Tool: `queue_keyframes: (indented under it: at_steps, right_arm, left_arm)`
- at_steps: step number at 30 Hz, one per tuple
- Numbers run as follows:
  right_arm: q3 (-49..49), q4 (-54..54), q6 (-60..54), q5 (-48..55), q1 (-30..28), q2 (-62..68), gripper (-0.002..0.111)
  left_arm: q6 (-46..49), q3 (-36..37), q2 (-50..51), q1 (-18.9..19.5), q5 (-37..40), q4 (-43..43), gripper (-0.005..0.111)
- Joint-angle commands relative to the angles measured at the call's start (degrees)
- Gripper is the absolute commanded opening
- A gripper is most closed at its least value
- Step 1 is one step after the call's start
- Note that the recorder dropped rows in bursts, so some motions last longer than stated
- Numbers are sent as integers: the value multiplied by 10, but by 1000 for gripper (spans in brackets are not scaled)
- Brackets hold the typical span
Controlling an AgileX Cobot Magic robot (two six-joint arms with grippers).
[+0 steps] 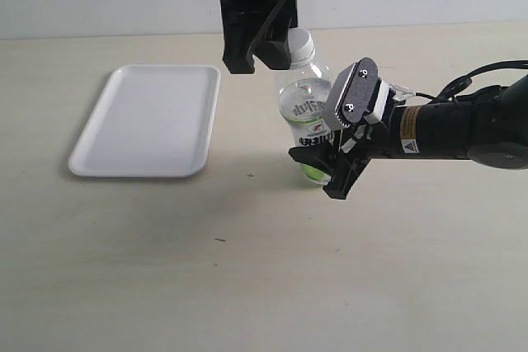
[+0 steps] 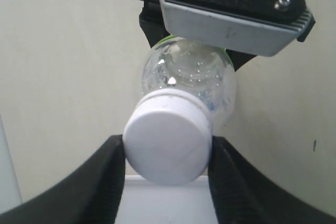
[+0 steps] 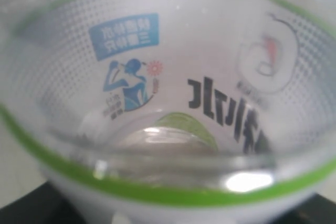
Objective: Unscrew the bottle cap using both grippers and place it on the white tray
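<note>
Now | bottle (image 1: 304,92) upright, centre-right of exterior view, long axis vertical | right gripper (image 1: 330,133) clamped on its labelled body | left gripper (image 2: 167,156) directly above, straddling bottle cap (image 2: 167,148), apparently pressing both ribbed sides | white tray (image 1: 144,121) lies frame-left, left arm nearer.

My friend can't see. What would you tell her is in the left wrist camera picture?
A white bottle cap fills the middle, with the left gripper's two black fingers touching it on both sides. Behind it, the clear bottle is clamped by the right gripper, over a pale table.
</note>
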Motion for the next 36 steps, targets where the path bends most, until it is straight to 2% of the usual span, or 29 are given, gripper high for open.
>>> queue_keyframes:
  at_steps: [1,8,10,36]
  right_arm:
    - [5,-15,-7,75,-1,8,0]
    - [5,-14,-7,75,-1,8,0]
    - [5,-14,-7,75,-1,8,0]
    - [5,-12,-7,75,-1,8,0]
  left_arm:
    - [-6,-4,-2,1,0,2,28]
    - [-7,-4,-2,1,0,2,55]
    - [-8,-4,-2,1,0,2,60]
    - [-30,-4,-5,0,-17,-21,60]
